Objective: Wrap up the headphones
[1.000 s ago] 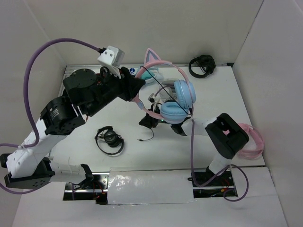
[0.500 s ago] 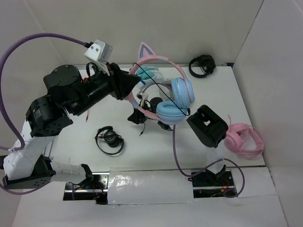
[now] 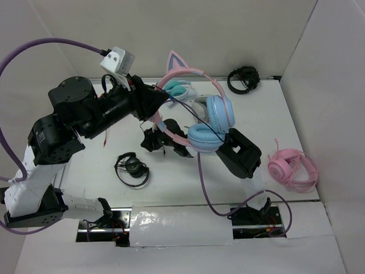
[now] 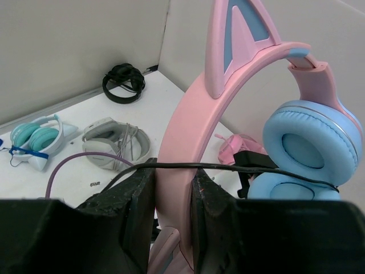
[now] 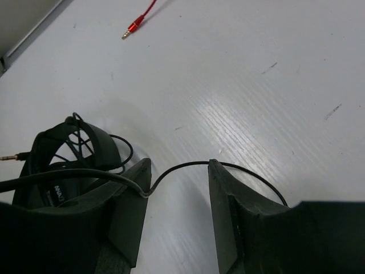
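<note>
A white table (image 3: 274, 108) fills the view from above, boxed in by plain white panels: a back wall (image 3: 171, 34), a left wall (image 3: 17, 23) and a right wall (image 3: 336, 85) that slants outward toward the near corner. A thin dark seam (image 3: 268, 77) runs where the tabletop meets the back wall. Along the near edge lies a crinkled, shiny silver strip (image 3: 179, 225). Seen close up, the tabletop shows faint brushed streaks and a few small dark scuffs (image 5: 268, 68). The light is even and soft, casting pale, blurred shadows.
</note>
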### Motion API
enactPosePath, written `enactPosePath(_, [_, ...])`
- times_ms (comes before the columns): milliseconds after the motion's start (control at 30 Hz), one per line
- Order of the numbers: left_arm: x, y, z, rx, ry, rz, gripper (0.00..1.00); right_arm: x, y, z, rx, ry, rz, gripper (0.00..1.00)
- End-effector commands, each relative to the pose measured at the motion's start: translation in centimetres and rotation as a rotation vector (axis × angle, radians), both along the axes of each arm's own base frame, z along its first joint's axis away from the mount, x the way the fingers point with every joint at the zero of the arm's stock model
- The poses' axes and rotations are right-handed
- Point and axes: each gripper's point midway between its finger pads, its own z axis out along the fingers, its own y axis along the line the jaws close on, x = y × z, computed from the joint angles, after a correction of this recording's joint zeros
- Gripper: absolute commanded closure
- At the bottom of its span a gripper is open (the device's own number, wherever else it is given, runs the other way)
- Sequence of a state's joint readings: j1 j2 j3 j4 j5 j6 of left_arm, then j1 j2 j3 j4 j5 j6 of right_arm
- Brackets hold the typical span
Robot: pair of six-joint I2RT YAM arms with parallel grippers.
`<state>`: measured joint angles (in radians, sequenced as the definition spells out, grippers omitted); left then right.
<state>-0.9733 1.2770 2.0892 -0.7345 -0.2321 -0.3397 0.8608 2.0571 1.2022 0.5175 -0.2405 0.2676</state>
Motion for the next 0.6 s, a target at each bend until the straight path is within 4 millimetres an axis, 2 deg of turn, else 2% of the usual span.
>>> enactPosePath(0, [-2.0, 1.4, 6.0, -0.174, -0.111, -0.045, 1.0, 1.7, -0.1, -1.5, -0.089, -0.007, -0.102, 0.48])
enactPosePath(67, [-2.4, 1.4, 6.4, -0.178, -0.111, -0.065, 1.0, 2.5, 0.1, -1.3, -0.109, -0.008, -0.144, 0.48])
enactPosePath(233, [-2.9, 1.2, 6.3, -0.178, -0.101, -0.092, 1.0, 2.5, 1.0, -1.1, -0.093, -0.012, -0.144, 0.47])
enactPosePath(333, [-3.3, 1.2, 6.1, -0.175, -0.095, -0.108, 1.0, 2.7, 1.1, -1.0, -0.087, -0.004, -0.151, 0.59])
enactPosePath(367, [-3.5, 1.4, 6.3, -0.181, -0.098, -0.111, 1.0, 2.5, 0.9, -1.3, -0.088, 0.0, -0.143, 0.74])
enactPosePath(400, [-3.6, 1.4, 6.4, -0.185, -0.098, -0.115, 1.0, 2.6, 0.8, -0.8, -0.074, -0.005, -0.141, 0.83])
enactPosePath(433, [-3.8, 1.6, 6.6, -0.19, -0.106, -0.118, 1.0, 2.5, 0.8, -0.8, -0.066, -0.012, -0.143, 0.96])
enactPosePath(500, [-3.8, 1.9, 6.6, -0.191, -0.102, -0.112, 1.0, 2.3, 0.3, -0.7, -0.058, -0.011, -0.143, 1.0])
enactPosePath(533, [-3.7, 2.3, 6.5, -0.19, -0.103, -0.097, 1.0, 2.3, -0.7, -1.2, -0.055, 0.001, -0.158, 1.0])
enactPosePath(567, [-3.7, 2.3, 6.5, -0.19, -0.103, -0.096, 1.0, 2.3, -0.7, -0.5, -0.044, -0.007, -0.158, 1.0])
